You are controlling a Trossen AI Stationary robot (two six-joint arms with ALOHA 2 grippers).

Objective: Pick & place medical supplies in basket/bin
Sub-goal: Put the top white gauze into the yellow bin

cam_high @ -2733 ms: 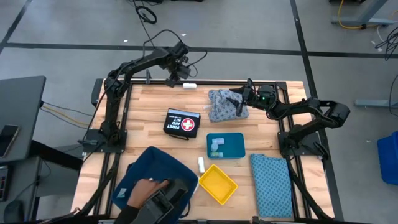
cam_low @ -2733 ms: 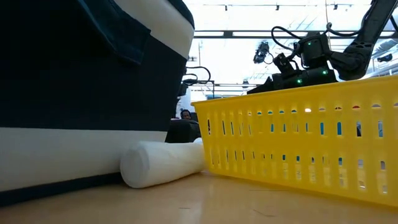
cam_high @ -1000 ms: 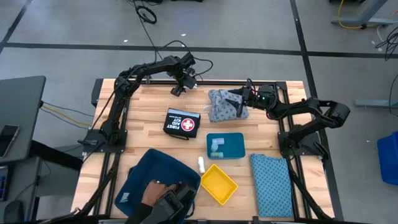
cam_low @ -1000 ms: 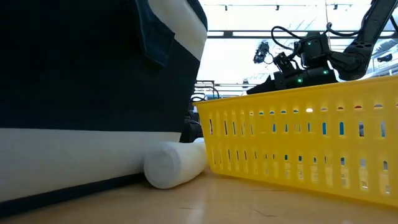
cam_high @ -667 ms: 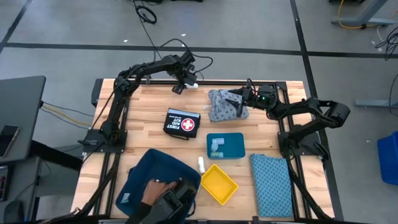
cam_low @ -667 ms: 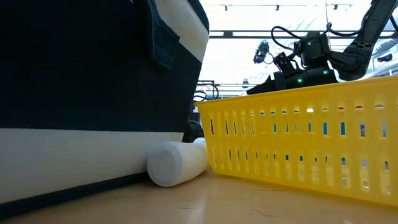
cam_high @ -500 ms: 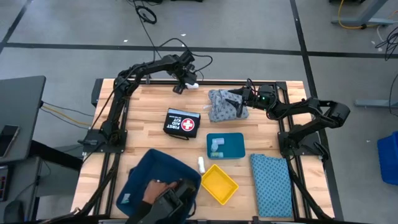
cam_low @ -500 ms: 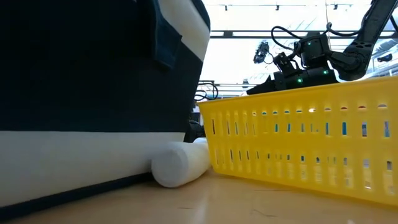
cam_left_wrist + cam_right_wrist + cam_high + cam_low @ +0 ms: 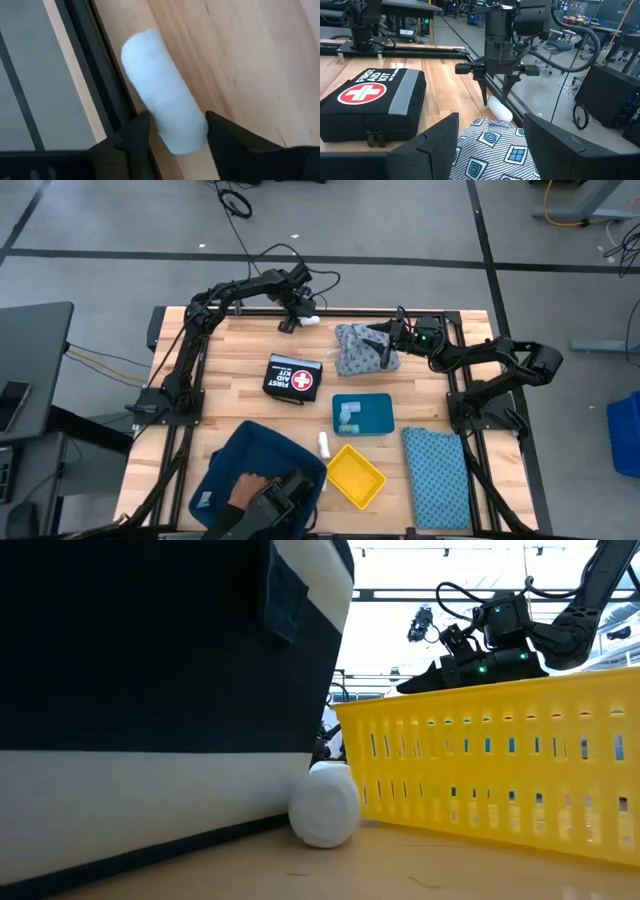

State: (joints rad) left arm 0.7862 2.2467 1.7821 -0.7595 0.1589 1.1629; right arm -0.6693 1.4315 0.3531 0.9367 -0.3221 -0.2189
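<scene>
Left wrist view: left gripper (image 9: 172, 131) straddles the white roll (image 9: 163, 113) at the table edge, fingers apart, ungripped; next, close and lift; right gripper (image 9: 380, 345) waits open.

My left gripper (image 9: 172, 131) has matt black plastic fingers (image 9: 136, 135), set either side of a white roll (image 9: 165, 117) that looks soft and fuzzy, like gauze or wadding. It lies on the wooden table (image 9: 240, 65), pale planks with fine grain and a dull sheen, edged by a dark smooth metal frame (image 9: 97, 85). Past my right gripper (image 9: 490, 132), also matt black, sits a cloth bundle (image 9: 492, 152), woven fabric printed with stripes and squares. The first aid kit (image 9: 367, 102) is black textile with a grey band. The yellow basket (image 9: 500, 785) is glossy slotted plastic.
</scene>
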